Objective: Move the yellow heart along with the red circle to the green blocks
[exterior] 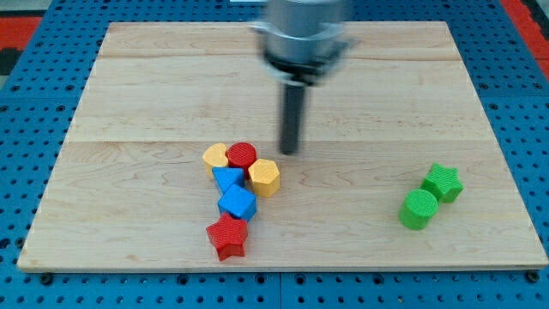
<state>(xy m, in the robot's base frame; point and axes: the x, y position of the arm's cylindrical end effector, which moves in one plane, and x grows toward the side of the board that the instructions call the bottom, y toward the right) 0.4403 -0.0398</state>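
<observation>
My tip [291,151] sat just right of the red circle [242,155].
No fingers, bare rod; yellow heart [215,155] touched the circle, green blocks [431,196] well apart at right.

arm housing [304,34] above the wooden board [129,103]: motion-blurred, cut off at view's top. blue block [227,178] below the red circle [242,155]: partly hidden by neighbours, shape unclear.
</observation>
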